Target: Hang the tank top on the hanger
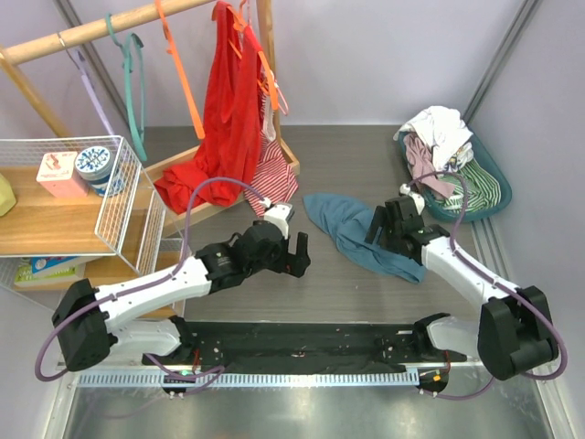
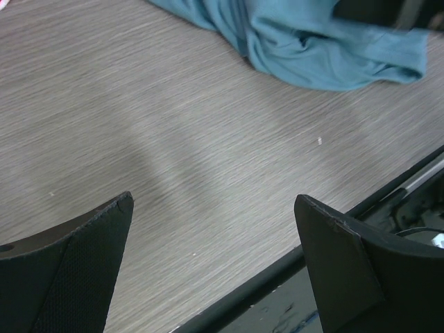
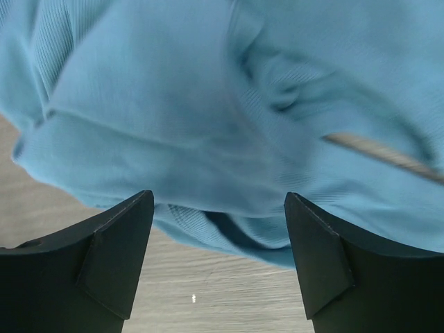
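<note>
Well, both my pincers are spread wide and hold nothing. My right pincer (image 1: pixel 378 229) hangs low over the tank top (image 1: pixel 340 224). In its wrist view the two dark fingers (image 3: pixel 111 257) stand well apart, with the teal-blue fabric (image 3: pixel 208 104) bunched in soft folds just past the tips and filling almost everything ahead. A strip of the grey wood-grain table (image 3: pixel 208 291) shows under the near edge of the cloth, between the fingers. The fabric is close and blurred, so I cannot tell whether the tips touch it.

My left pincer (image 1: pixel 300 254) hovers over bare table (image 2: pixel 173 139), jaws likewise parted. From its wrist the tank top (image 2: pixel 312 48) lies ahead and to the right, crumpled, apart from the fingers (image 2: pixel 83 270). Seen from above, the top is a rumpled heap between my two pincers, nearer the right one and partly under it.

The hanger (image 1: pixel 186 91), thin and orange, hangs from the wooden rail (image 1: pixel 101 27) far ahead of my left pincer and off to its left, well apart from the tank top. Beside it on the rail are a teal-green hanger (image 1: pixel 134 82) and a long red garment (image 1: pixel 228 101), with a red-and-white striped garment (image 1: pixel 274 174) below that. Beyond my right pincer, to its right, sits a teal basket (image 1: pixel 498 187) heaped with clothes.
</note>
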Controlling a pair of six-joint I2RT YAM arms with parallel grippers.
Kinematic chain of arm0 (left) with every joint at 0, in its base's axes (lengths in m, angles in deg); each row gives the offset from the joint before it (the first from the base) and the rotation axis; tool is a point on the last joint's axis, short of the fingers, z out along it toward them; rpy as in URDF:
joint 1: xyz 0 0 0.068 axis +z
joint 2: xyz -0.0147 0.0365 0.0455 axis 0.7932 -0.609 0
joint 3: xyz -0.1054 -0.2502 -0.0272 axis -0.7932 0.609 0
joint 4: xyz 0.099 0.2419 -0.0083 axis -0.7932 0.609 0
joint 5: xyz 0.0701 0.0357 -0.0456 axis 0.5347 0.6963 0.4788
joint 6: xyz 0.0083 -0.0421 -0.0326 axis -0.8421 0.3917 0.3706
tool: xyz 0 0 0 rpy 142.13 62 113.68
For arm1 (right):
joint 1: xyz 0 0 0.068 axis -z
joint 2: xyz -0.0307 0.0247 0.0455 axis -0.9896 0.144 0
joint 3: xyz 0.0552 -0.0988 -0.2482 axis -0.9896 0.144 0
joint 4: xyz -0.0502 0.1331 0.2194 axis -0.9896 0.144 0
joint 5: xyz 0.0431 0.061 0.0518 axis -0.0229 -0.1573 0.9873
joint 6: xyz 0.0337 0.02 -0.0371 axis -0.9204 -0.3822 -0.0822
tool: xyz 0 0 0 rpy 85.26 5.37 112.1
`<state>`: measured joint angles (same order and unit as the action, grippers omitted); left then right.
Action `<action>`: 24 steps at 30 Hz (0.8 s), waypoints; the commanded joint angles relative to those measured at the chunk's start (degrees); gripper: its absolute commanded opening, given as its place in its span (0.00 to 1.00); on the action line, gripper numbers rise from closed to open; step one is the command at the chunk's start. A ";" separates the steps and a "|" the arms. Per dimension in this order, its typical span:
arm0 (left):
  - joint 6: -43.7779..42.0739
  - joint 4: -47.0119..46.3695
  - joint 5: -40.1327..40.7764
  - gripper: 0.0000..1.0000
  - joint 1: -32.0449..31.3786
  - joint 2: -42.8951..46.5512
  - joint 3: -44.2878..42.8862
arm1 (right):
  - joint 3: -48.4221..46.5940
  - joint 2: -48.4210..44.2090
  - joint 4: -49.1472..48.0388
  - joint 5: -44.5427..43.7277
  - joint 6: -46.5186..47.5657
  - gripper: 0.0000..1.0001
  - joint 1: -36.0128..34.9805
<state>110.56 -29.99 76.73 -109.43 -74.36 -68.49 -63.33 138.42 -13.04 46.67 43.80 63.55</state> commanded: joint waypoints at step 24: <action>7.53 -0.29 4.22 1.00 -0.36 15.11 11.07 | -21.39 22.15 -13.06 15.11 -4.21 0.74 -24.54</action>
<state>116.18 -27.82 81.96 -109.47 -57.56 -59.51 -83.74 170.64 -32.91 65.99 35.62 38.50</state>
